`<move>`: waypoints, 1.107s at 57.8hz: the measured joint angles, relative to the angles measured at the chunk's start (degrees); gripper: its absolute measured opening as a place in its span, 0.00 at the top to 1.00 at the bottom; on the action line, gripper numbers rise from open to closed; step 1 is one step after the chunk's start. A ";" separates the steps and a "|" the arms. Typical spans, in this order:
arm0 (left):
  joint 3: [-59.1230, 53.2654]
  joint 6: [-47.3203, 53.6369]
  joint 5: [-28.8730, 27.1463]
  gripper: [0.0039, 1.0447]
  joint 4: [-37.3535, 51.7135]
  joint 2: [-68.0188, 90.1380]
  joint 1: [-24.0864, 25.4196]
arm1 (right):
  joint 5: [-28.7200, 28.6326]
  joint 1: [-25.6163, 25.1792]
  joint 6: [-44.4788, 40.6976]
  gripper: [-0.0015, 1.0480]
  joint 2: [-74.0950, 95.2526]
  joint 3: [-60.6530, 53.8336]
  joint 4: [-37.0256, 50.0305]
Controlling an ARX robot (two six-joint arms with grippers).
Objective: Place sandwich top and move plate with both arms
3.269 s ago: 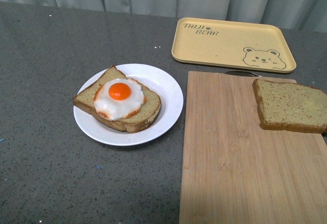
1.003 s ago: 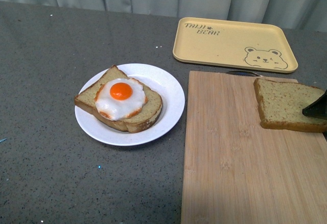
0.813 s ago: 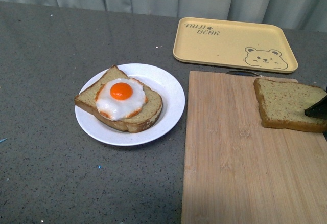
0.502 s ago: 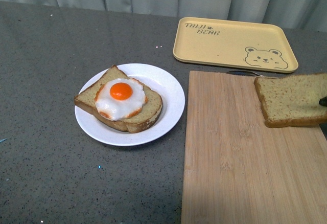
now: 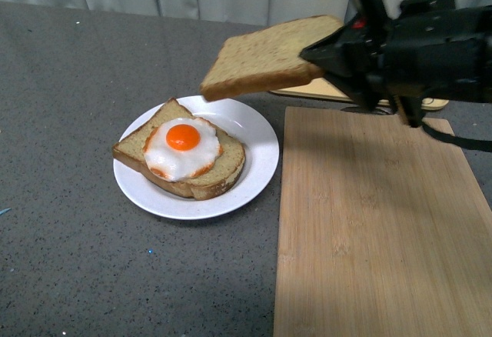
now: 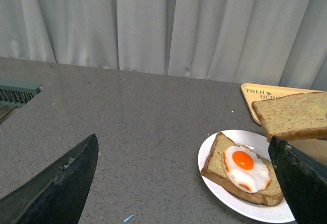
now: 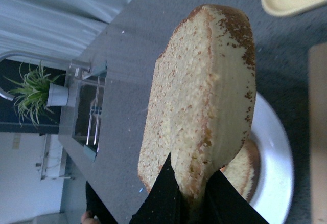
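Note:
The sandwich top [image 5: 265, 58], a tan speckled slice, hangs in the air above the far right rim of the white plate [image 5: 257, 152]. My right gripper [image 5: 327, 54] is shut on its right edge, with the black arm stretching off to the right. The right wrist view shows the sandwich top [image 7: 204, 91] pinched between the black fingers [image 7: 163, 193]. On the plate lies a bread slice with a fried egg [image 5: 182, 148]. My left gripper [image 6: 186, 183] is open, its fingers [image 6: 56, 183] spread wide low over the table, left of the plate [image 6: 255, 206], the sandwich top [image 6: 294, 114] beyond it.
A bamboo cutting board [image 5: 377, 229] fills the right front of the table. Behind it lies a yellow tray [image 5: 330, 89], mostly hidden by the right arm. Grey curtains hang at the back. A sink and a potted plant [image 7: 38, 88] show in the right wrist view.
The sandwich top has been lifted off the cutting board and carried left and up, to above the plate's far rim. The right arm has come into the front view.

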 joint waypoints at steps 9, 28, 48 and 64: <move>0.00 0.00 0.00 0.06 0.00 0.00 0.00 | -0.31 4.00 3.43 0.97 4.26 2.80 0.11; 0.00 0.00 0.00 0.06 -0.02 0.00 0.00 | 0.07 7.72 6.51 0.97 9.46 5.35 -1.73; 0.00 0.00 -0.02 0.06 -0.02 0.00 0.00 | 2.10 7.74 0.04 0.45 1.92 -2.27 -4.98; 0.00 0.00 -0.02 0.06 -0.02 0.00 0.00 | 13.70 4.61 -16.31 0.09 -13.05 -9.42 -12.37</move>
